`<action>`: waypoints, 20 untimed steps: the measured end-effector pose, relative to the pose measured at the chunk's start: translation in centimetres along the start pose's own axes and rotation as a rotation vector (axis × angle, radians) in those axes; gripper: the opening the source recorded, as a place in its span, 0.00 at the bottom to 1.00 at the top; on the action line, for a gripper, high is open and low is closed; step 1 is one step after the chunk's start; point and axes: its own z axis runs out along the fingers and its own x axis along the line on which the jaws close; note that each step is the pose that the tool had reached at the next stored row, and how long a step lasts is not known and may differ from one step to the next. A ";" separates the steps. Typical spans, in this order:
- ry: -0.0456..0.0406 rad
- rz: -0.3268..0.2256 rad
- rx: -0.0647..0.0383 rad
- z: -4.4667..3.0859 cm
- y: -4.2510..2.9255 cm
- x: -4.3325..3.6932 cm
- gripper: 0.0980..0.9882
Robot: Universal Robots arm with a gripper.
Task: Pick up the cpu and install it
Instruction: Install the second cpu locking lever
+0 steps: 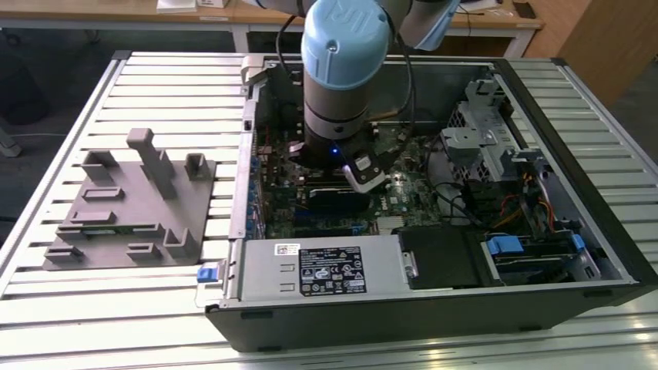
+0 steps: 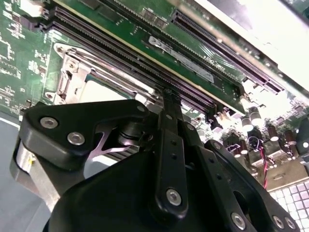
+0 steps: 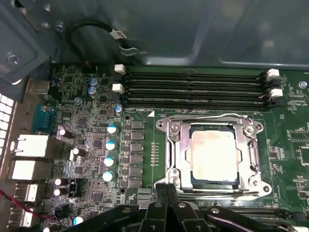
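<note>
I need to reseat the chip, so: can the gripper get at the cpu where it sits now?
Probably yes. In the first wrist view the cpu lies in the open socket frame with nothing over its top, and the gripper hangs close beside it, inside the case.

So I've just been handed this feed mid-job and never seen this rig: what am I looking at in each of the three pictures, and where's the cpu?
The exterior view shows one robot arm reaching down into an open computer case lying on a slatted table. Toward that view's left sits a grey parts fixture; the silver box with the white label is the power supply.

The other two pictures come from cameras riding on the arm's wrist, looking at the green motherboard. In the first wrist view, the pale square cpu lies inside the metal-framed socket, beside the long memory slots. The black shapes in both wrist views are the tool, close above the board. It holds nothing that I can see.
</note>
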 end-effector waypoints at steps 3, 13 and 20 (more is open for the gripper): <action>0.0000 0.000 -0.001 0.01 0.02 0.19 0.01; 0.0000 0.000 -0.005 0.29 0.17 0.34 0.01; -0.0002 0.000 -0.001 0.34 0.18 0.45 0.01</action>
